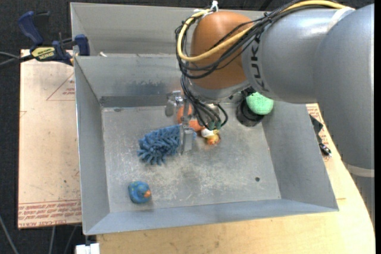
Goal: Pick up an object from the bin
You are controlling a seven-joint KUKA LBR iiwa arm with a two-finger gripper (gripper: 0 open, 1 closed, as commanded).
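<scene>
Hanging low over the middle of the bin [89, 128], the gripper [188, 131] sits under the orange cover [217, 47] of the wrist, with its tip close to the floor. Just to its left lies a blue shaggy cloth [159, 144], like a piece of a mop, and the right edge of it seems to touch the gripper. Just to the right of the gripper lies a small orange and white toy [209, 137]. I cannot tell whether the gripper is released or clenched, because the wrist and its cables [196, 56] hide much of it. I also see nothing clearly held in it.

Farther away, a green ball [259, 104] rests on a black ring [247, 116] near the right wall. A small blue toy [139, 192] lies alone near the front left corner.

By my judgement the step in hand is the placing for a grasp, and nothing is lifted yet. The cloth looks the most likely target, but the orange and white toy is equally near, so I am not sure. The next move calls for closing firmly on one thing only, and then a straight lift. The cloth is soft and could slip out, and the toy beside it could be pushed away.
</scene>
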